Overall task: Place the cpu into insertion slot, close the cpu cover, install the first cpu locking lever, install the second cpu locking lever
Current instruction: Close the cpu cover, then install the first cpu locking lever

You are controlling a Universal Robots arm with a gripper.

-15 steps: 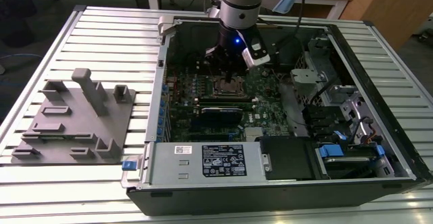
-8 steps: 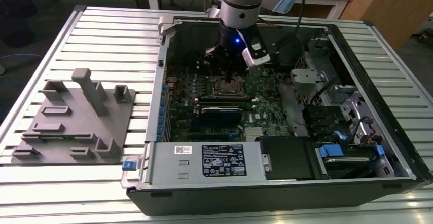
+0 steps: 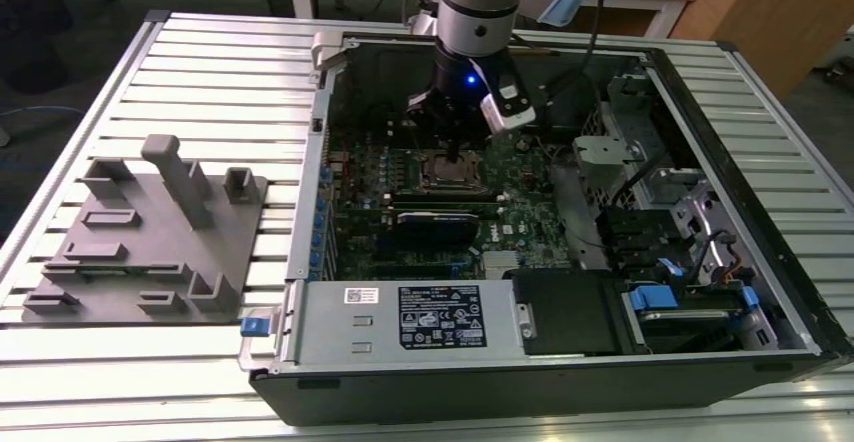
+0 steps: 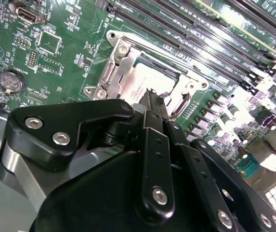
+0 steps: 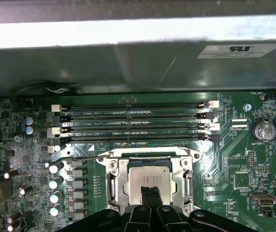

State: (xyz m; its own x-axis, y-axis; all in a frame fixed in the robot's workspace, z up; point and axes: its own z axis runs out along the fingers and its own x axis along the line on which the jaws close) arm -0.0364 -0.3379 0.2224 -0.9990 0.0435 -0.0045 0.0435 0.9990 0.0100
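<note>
Plainly, the tool (image 5: 151,190), fingers pressed together, hangs straight above the cpu (image 5: 140,175), tips at its middle; the cpu lies flat in the insertion slot (image 5: 187,180).

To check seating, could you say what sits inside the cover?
The cpu shows there; the end effector hides part of it, and whatever lies beneath is covered.

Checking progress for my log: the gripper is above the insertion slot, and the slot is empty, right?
Not empty. The first wrist view shows the cpu seated in the insertion slot. The gripper is above it, as you said.
</note>
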